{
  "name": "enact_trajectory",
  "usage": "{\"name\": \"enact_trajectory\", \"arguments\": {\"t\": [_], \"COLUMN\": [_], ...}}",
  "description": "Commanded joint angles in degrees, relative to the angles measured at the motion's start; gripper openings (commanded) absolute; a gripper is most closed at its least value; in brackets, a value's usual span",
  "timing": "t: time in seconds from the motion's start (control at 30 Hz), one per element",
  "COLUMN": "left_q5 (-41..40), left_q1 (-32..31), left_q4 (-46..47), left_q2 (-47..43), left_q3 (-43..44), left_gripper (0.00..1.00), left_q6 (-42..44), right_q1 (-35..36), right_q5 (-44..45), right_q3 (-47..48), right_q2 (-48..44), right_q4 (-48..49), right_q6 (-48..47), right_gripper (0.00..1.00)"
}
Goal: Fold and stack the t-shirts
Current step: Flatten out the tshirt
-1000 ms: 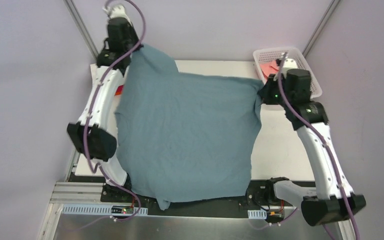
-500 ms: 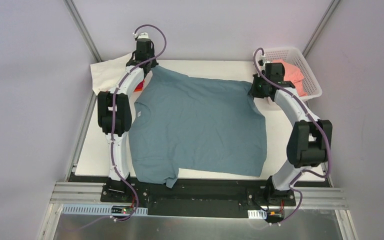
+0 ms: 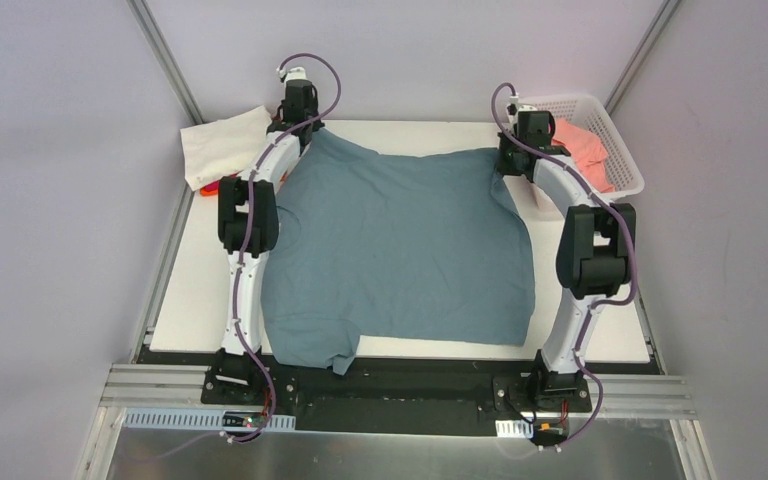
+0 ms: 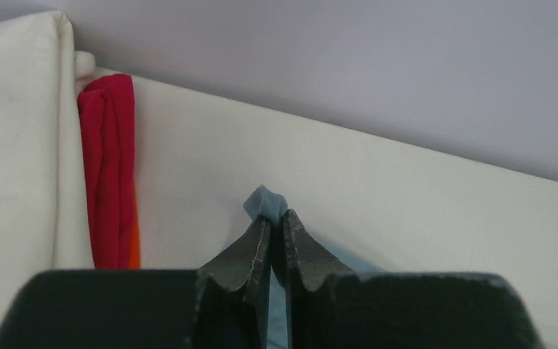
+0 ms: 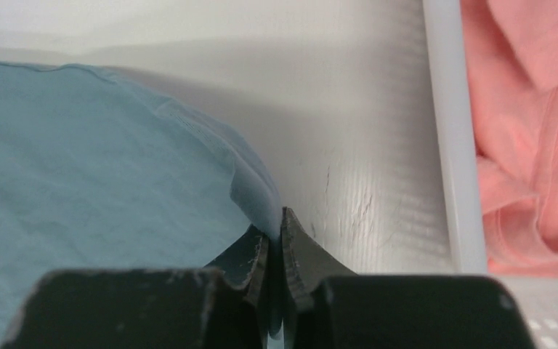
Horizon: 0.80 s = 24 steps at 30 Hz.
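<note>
The slate blue-grey t-shirt lies spread flat over the white table, one sleeve hanging off the near edge. My left gripper is shut on its far left corner; a tuft of blue cloth pokes out past the left gripper's tips. My right gripper is shut on the far right corner, the cloth edge running into the right gripper's tips. A cream-white shirt lies at the far left, over red and orange ones.
A white lattice basket at the far right corner holds a salmon-pink shirt, also in the right wrist view. Both arms reach to the far edge, near the back wall. Metal frame posts rise at both far corners.
Both arms have lowered and stretched toward the back, laying the blue-grey shirt from hanging in the air down flat on the table. Both grippers stay shut on its corners.
</note>
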Motion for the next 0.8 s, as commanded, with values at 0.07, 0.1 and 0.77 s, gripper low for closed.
{"name": "enact_trajectory", "arguments": {"t": [0.07,0.1,0.77], "left_q5": [-2.06,-1.68,12.0], "left_q1": [1.0,1.02,0.69], "left_q4": [9.54,9.2,-6.89], "left_q2": [3.6,4.55,-30.52], "left_q3": [5.29,7.11,-27.81], "left_gripper": [0.49,0.71,0.99], "left_q6": [0.8,1.3,-12.1], "right_q1": [1.13,1.53,8.47], "right_q5": [12.08,14.8,-2.19], "right_q3": [9.03,10.24,-8.83], "right_q2": [5.6,6.22,-14.39], "right_q4": [3.37,3.19,-1.62], "right_q6": [-5.98,-7.03,14.37], "right_gripper": [0.25,0.35,0.99]}}
